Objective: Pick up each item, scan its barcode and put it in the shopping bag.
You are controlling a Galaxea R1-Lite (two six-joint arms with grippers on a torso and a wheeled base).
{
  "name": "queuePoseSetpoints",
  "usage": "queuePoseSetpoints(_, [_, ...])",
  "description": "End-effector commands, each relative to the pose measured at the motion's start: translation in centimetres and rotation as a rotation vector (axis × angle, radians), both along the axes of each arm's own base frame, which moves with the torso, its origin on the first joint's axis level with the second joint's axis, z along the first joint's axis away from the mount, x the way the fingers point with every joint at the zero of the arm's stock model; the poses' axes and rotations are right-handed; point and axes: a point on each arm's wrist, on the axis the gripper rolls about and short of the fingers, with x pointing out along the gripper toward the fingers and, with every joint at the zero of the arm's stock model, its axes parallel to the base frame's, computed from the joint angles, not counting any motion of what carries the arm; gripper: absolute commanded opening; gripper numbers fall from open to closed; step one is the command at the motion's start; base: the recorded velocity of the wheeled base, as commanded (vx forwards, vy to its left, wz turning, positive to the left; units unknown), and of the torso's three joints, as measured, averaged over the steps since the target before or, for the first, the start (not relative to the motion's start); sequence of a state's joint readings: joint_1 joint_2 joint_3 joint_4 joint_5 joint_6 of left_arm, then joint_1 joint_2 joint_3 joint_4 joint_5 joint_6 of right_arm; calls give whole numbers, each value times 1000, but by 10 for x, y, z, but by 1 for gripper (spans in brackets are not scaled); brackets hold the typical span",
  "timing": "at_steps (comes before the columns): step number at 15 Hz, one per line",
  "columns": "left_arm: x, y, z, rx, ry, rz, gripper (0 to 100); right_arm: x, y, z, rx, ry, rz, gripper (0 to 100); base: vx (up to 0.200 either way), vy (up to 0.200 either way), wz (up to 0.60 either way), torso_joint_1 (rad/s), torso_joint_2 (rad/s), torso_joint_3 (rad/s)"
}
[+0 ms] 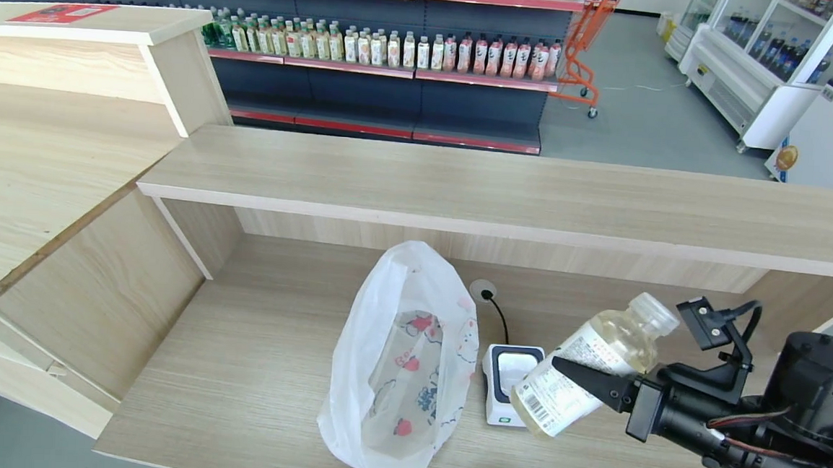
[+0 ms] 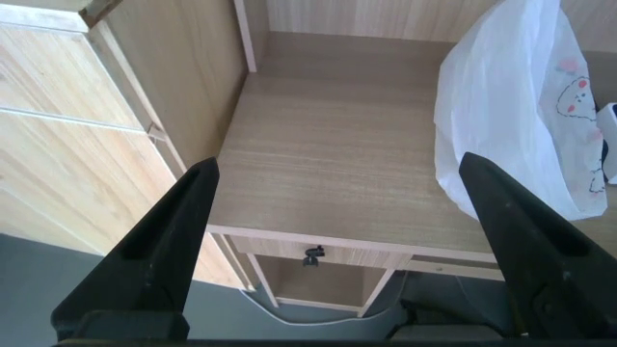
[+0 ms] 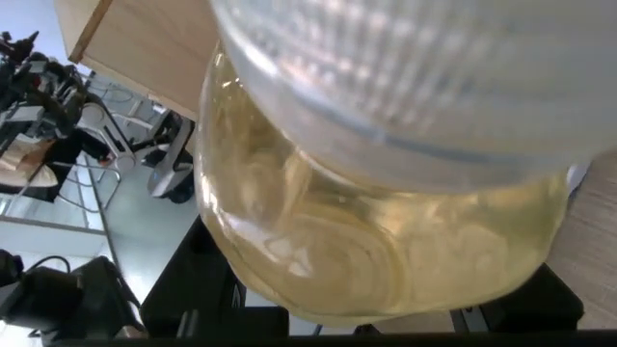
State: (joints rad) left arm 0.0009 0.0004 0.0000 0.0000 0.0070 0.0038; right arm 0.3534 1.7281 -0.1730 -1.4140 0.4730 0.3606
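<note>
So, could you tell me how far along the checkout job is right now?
Done: unclear; I cannot tell whether the shopping bag holds anything. In hand: the right hand holds the bottle tilted, barcode end by the scanner. Remaining: bagging it. The left hand is open.

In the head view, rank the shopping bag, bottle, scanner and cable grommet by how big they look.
1. shopping bag, clearly largest.
2. bottle, though it is held above the counter nearer the camera, which inflates it.
3. scanner, partly hidden behind the bottle.
4. cable grommet, smallest.
</note>
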Motion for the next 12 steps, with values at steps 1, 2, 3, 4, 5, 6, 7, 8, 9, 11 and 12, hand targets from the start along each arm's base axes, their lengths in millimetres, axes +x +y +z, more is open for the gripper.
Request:
queuePoseSetpoints(1, [0,0,0,1,0,0,100,6,11,-15,-21,58,35,0,0,0,0,0,0,0])
queuePoseSetpoints(2, [0,0,0,1,1,0,100,7,19,-22,-33,86,61,0,0,0,0,0,0,0])
queuePoseSetpoints(3, [0,0,0,-1,1,0,100,8,21,-26,-38,97,69,0,0,0,0,0,0,0])
queuePoseSetpoints(4, [0,0,0,1,1,0,100,14,32,-38,-56,126,86,0,0,0,0,0,0,0])
queuePoseSetpoints(5, [0,0,0,1,1,0,100,19,37,-41,-58,126,92,0,0,0,0,0,0,0])
queuePoseSetpoints(6, [0,0,0,1,0,0,100,30,48,-47,-59,120,105,0,0,0,0,0,0,0])
queuePoseSetpoints(7, [0,0,0,-1,1,0,100,43,57,-49,-48,92,112,0,0,0,0,0,0,0])
queuePoseSetpoints(8, [0,0,0,-1,0,0,100,55,68,-52,-46,64,113,0,0,0,0,0,0,0])
queuePoseSetpoints(9, [0,0,0,1,1,0,100,71,78,-55,-51,22,110,0,0,0,0,0,0,0])
queuePoseSetpoints(11, [0,0,0,-1,1,0,100,92,93,-60,-65,-48,97,0,0,0,0,0,0,0])
queuePoseSetpoints(12, [0,0,0,1,1,0,100,103,102,-66,-73,-78,104,0,0,0,0,0,0,0])
